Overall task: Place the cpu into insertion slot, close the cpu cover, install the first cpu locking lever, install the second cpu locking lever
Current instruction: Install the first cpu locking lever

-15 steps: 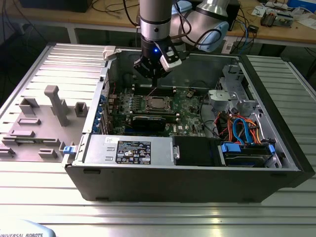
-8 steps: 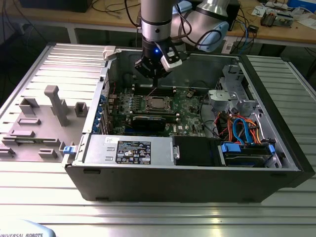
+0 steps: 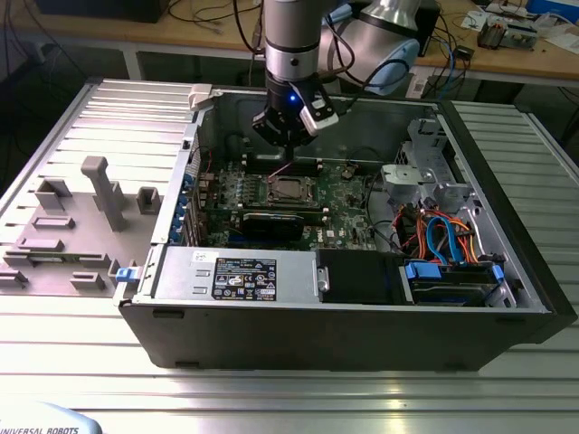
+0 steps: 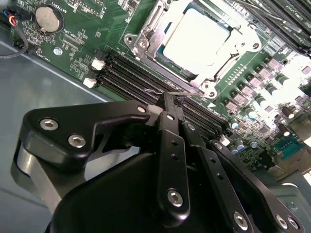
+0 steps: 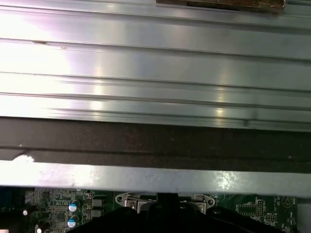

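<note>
In the exterior view my gripper [image 3: 286,165] hangs inside the open computer case, just behind the insertion slot [image 3: 288,190] on the green motherboard [image 3: 348,203]. The second wrist view shows the cpu [image 4: 197,40] lying flat in the slot, with the silver cpu cover [image 4: 154,20] folded down around it. A thin wire locking lever [image 4: 154,91] runs from a corner of the socket out over the memory slots. My black fingers [image 4: 171,141] are shut together, and their tip [image 4: 168,98] sits right at that wire. Whether the wire is pinched or only touched I cannot tell.
Long memory slots [image 4: 129,73] lie between the gripper and the socket, and a coin battery [image 4: 47,18] is off to one side. A black card [image 3: 271,223], the power supply [image 3: 235,271] and a cabled drive cage [image 3: 443,240] crowd the case. Grey fixtures [image 3: 99,194] stand at the exterior view's left.
</note>
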Motion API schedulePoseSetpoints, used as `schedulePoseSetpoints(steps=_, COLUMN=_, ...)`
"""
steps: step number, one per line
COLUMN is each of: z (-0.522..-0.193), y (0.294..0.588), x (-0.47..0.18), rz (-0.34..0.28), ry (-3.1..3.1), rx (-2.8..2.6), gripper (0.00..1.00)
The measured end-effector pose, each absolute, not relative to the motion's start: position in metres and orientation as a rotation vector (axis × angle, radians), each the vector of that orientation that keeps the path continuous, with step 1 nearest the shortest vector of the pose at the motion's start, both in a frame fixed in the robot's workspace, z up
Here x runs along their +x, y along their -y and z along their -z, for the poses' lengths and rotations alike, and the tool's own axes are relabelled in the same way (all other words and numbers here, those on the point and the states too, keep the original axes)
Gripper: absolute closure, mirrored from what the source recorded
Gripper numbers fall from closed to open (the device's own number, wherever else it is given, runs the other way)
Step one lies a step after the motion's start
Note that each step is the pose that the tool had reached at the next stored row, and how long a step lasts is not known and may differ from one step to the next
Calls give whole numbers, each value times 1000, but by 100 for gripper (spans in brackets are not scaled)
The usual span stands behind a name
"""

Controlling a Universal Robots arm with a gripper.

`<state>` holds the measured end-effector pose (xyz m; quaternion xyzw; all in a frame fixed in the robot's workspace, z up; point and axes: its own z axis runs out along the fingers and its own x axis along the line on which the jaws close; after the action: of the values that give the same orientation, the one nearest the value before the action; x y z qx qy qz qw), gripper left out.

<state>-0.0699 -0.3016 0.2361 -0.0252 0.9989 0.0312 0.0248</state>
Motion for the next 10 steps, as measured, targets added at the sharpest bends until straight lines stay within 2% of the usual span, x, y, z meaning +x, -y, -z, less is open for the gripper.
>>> schedulePoseSetpoints(steps=6, z=-230, y=302, x=-60, rz=-96, ry=-3090, rx=-78, gripper=89)
schedulePoseSetpoints(steps=10, z=-209, y=302, x=-50, rz=-97, ry=-3090, rx=-78, gripper=89)
